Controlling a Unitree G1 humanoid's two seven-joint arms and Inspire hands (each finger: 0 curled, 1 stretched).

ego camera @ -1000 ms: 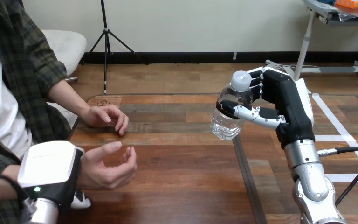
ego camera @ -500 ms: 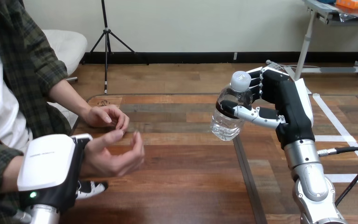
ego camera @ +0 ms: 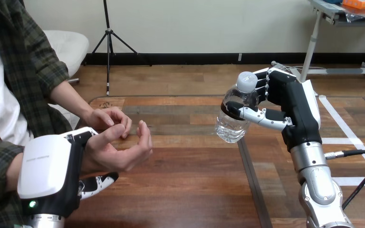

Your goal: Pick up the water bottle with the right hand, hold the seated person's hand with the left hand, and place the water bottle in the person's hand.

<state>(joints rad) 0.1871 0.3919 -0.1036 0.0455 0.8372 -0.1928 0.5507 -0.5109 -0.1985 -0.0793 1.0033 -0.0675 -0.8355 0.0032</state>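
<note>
Since a second ago the robot's left hand (ego camera: 47, 173) and the person's nearer, upturned hand (ego camera: 121, 149) have lifted together and come closer to the bottle, which has stayed put. Fingers above and thumb below, the left hand is curled round that hand's wrist. Well to the right of the upturned hand and higher, the clear plastic water bottle (ego camera: 233, 118) hangs clear of the wooden table (ego camera: 185, 190), wrapped by the right hand (ego camera: 290, 107). Its long axis is near upright, white cap (ego camera: 246, 80) up and leaning right, base towards the upturned hand. Just beyond that hand, the person's farther hand (ego camera: 108, 118) rests on the table.
</note>
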